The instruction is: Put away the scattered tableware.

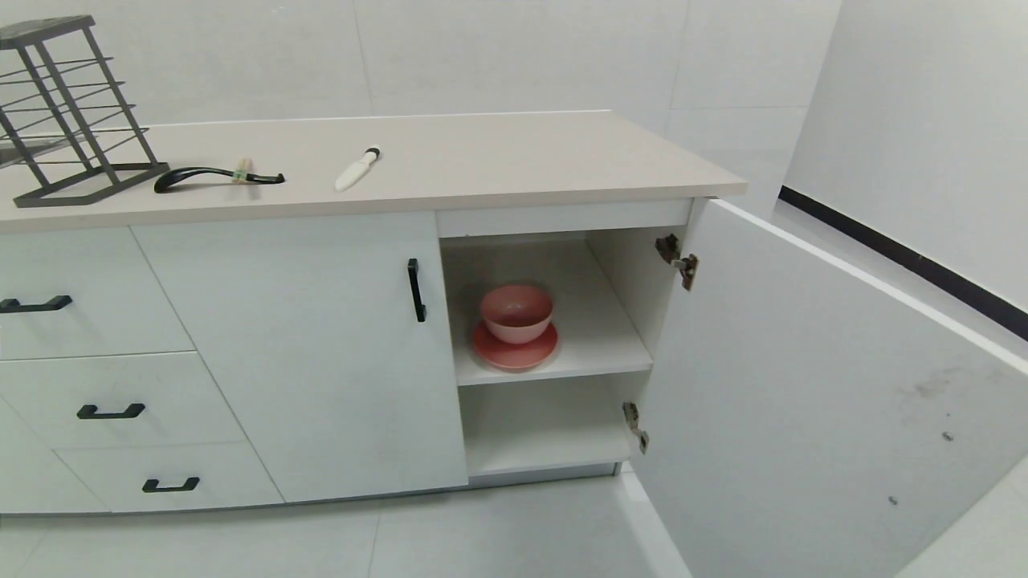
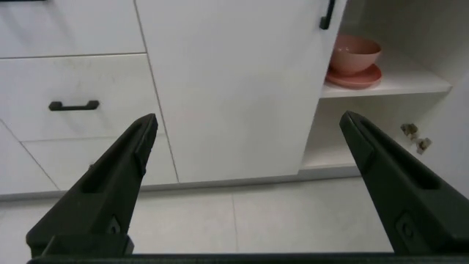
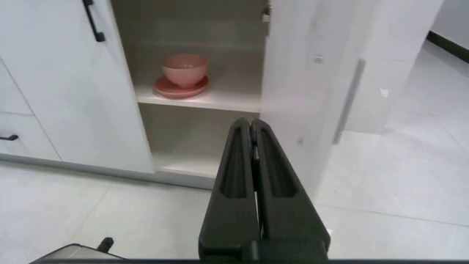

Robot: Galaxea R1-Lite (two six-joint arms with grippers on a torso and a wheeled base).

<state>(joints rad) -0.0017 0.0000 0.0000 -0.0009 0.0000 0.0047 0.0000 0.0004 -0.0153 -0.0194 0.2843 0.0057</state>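
On upper shelf of open cabinet, pink bowl on pink plate, near shelf's front edge, bare shelf to right; door swung wide; white utensil, black utensil on counter; left gripper spread, empty; right gripper clenched on nothing.

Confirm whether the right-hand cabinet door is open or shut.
Open. The cabinet door stands swung wide with its hinges exposed, and the pink bowl on its plate shows on the shelf inside.
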